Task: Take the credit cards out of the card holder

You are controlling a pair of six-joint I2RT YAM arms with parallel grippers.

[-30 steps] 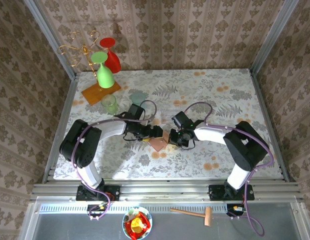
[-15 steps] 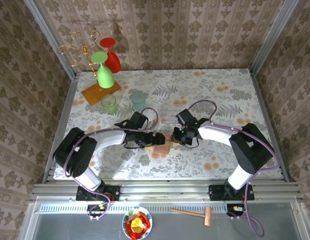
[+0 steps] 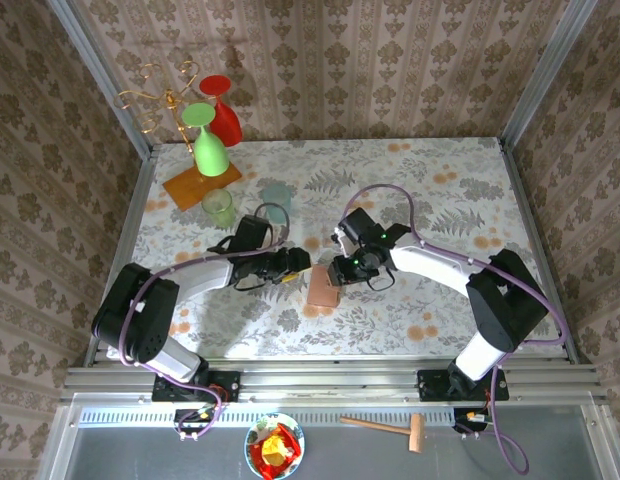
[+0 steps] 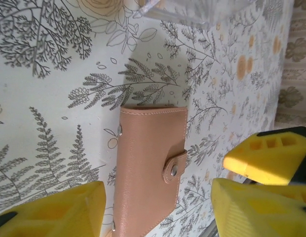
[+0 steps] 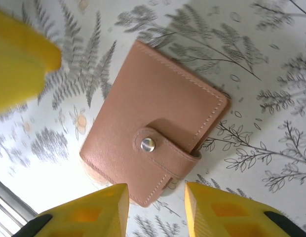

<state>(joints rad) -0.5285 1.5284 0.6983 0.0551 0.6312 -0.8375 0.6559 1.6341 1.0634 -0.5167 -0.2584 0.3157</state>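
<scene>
Card holder (image 3: 322,288) — released, now flat on the worktop (image 3: 440,190), clasp (image 5: 148,144) shut; my left gripper (image 3: 302,265), half-open, and right gripper (image 3: 338,272), slightly parted, flank it, both empty — it needs unsnapping next.

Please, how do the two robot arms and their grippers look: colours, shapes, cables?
Both arms, the left arm and the right arm, have white links with black joints and bases. A purple cable runs along each. The left gripper and the right gripper carry blocky yellow fingers with rectangular recesses.
</scene>
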